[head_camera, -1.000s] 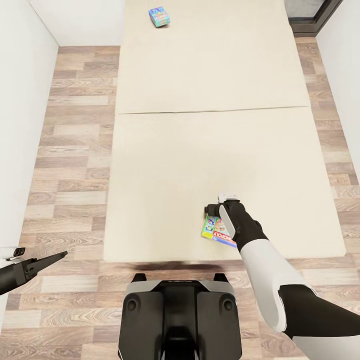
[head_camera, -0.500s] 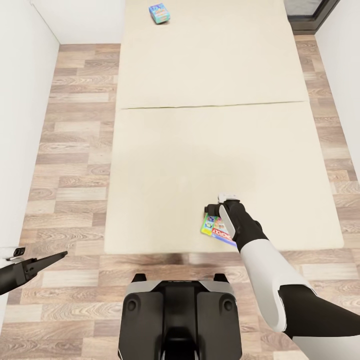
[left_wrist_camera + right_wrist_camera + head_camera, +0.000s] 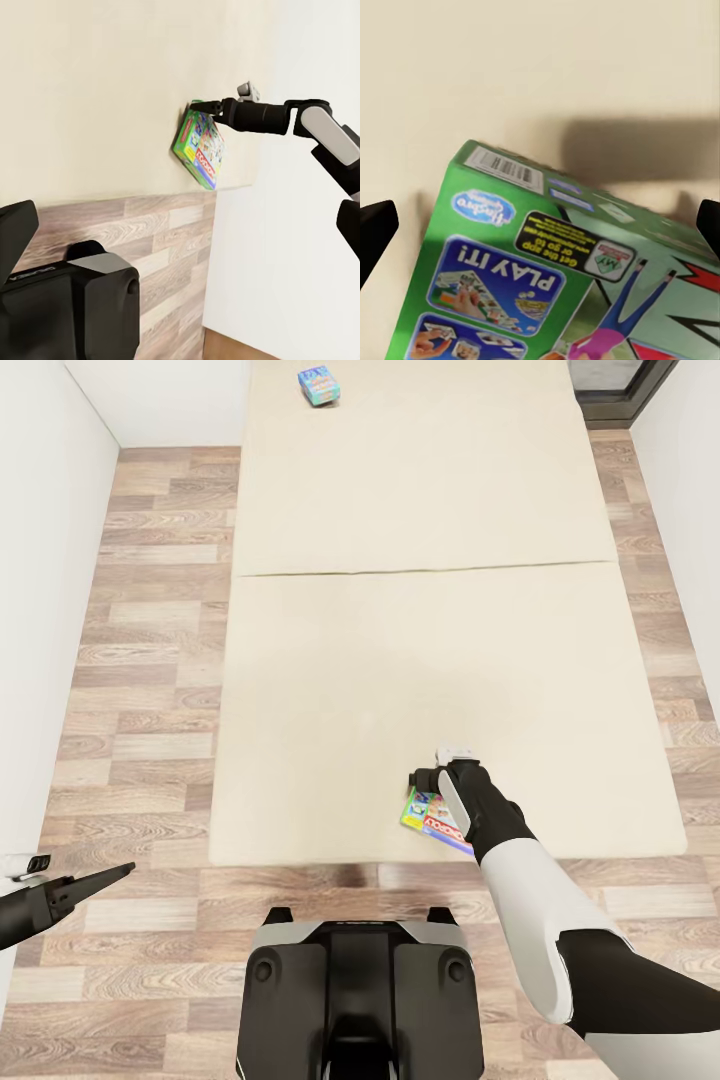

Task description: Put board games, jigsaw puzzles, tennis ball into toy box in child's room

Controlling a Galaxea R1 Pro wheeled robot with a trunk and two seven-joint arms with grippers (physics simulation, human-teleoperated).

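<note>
The right arm reaches forward and down from the shoulder over the near edge of the bed [image 3: 420, 660], elbow bent, its black forearm pointing at a green board game [image 3: 432, 822] near that edge. The right pincer [image 3: 428, 778] sits at the box's far end; in the right wrist view the dark fingertips [image 3: 376, 225] stand wide apart on either side of the green box [image 3: 562, 270], not closed on it. From the left wrist view that box [image 3: 199, 145] lies close to the mattress edge with the right pincer [image 3: 204, 107] at its corner. The left arm is held low and out to the side over the wood floor [image 3: 140, 660], its pincer [image 3: 110, 875] pointing toward the bed; I cannot tell its opening. A second, blue board game [image 3: 319, 387] lies at the far end of the bed, well apart.
</note>
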